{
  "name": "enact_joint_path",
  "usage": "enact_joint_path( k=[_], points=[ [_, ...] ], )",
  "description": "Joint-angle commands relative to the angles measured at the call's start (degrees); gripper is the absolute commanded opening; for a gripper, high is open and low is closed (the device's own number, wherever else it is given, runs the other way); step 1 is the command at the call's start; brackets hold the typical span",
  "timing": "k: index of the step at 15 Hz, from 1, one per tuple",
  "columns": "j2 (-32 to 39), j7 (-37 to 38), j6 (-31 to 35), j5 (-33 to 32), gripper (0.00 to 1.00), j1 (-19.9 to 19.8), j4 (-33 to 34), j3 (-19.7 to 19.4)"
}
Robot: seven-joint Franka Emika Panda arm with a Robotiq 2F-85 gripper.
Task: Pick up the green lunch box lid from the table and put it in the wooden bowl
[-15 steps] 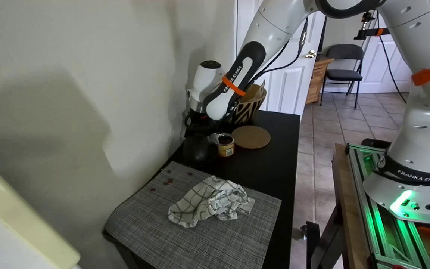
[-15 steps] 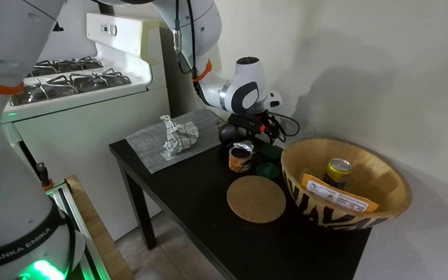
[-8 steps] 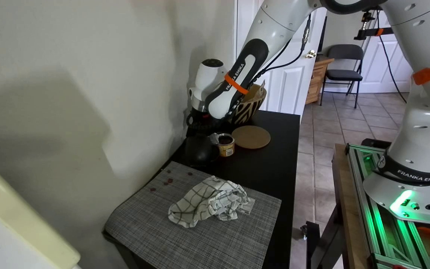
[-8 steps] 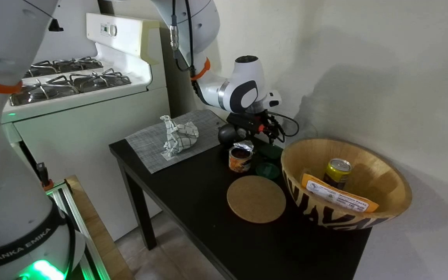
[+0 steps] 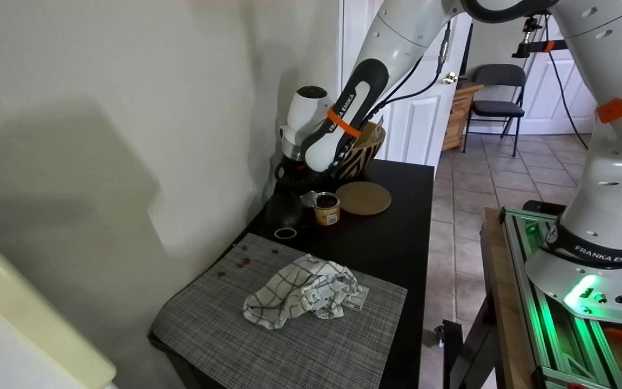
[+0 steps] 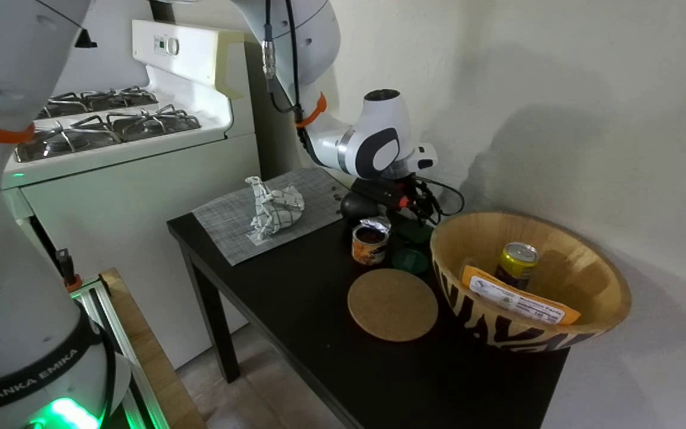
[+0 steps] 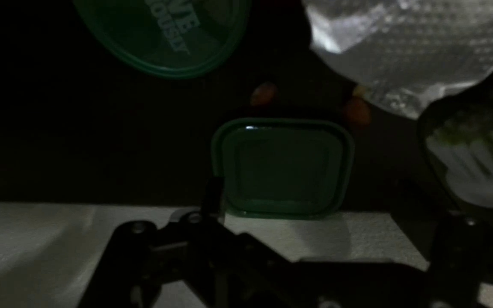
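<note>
Grip [image 7: 315, 188] wide nr sq. lid [image 7: 283, 169]; rd. lid [image 7: 165, 38], tin [image 6: 370, 247] w/ foil [image 7: 413, 51] & blk. thing [image 6: 358, 206] crowd close, wall [image 6: 527, 119] just behind.

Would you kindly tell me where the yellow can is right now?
The yellow can is inside the wooden bowl, toward the right of an exterior view, just behind the orange packet.

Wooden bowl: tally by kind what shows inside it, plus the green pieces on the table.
Can in the bowl: 1
Orange packet in the bowl: 1
Green on the table: 2, rectangular lunch box lid and round piece
Total: 4
</note>
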Motion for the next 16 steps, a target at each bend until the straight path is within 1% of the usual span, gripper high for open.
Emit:
enact_joint_path(
  k=[1,7,9,10,12,14,15,16],
  points=[
    [2.8,0.5,1.5,1.0,1.0,-0.4,1.2,-0.2],
    [6.1,0.4,1.8,1.5,1.0,-1.2,3.6,0.3],
    [7.2,-0.4,1.6,1.3,0.97,-1.6,4.7,0.7],
    [7.8,-0.7,1.5,1.3,0.97,-1.8,5.2,0.9],
    [8.7,-1.5,0.9,1.0,0.93,-2.2,6.2,1.3],
    [8.8,-1.8,-0.1,0.7,0.68,-2.0,6.9,1.0],
    [8.7,-2.0,-0.3,0.5,0.6,-1.8,6.9,0.8],
    [8.6,-2.1,-0.4,0.5,0.51,-1.8,7.0,0.8]
  ],
)
